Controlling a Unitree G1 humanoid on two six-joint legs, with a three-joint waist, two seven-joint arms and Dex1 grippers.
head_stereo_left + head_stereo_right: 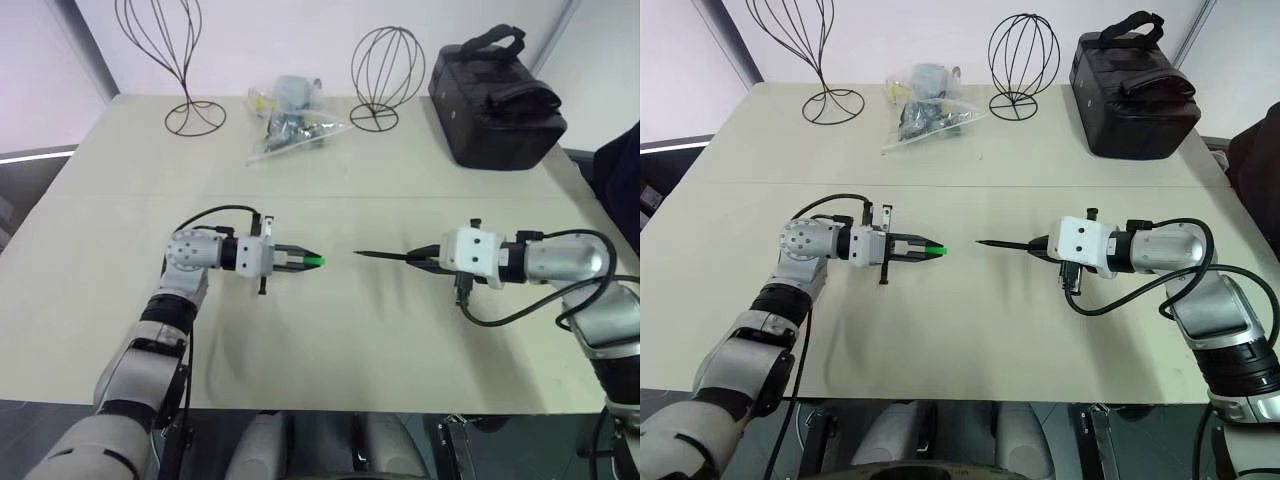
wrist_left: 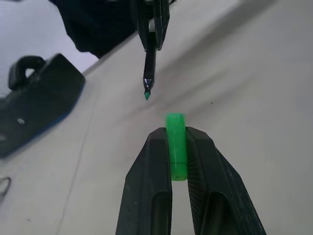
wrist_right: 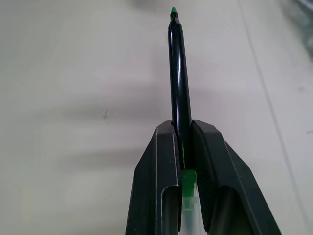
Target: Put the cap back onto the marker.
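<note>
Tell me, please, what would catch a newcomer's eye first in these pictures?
Above the middle of the table, the left gripper pinches a bright green cap, facing the right gripper, which holds a black marker pointed at it across a gap. Behind them stand two wire frames, a plastic bag of small items and a black bag.

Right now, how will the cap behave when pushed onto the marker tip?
The cap is a short smooth plastic cylinder pinched by the left gripper: probably stiff and light, but it may slip or twist. The marker, held by the right gripper, looks rigid.
</note>
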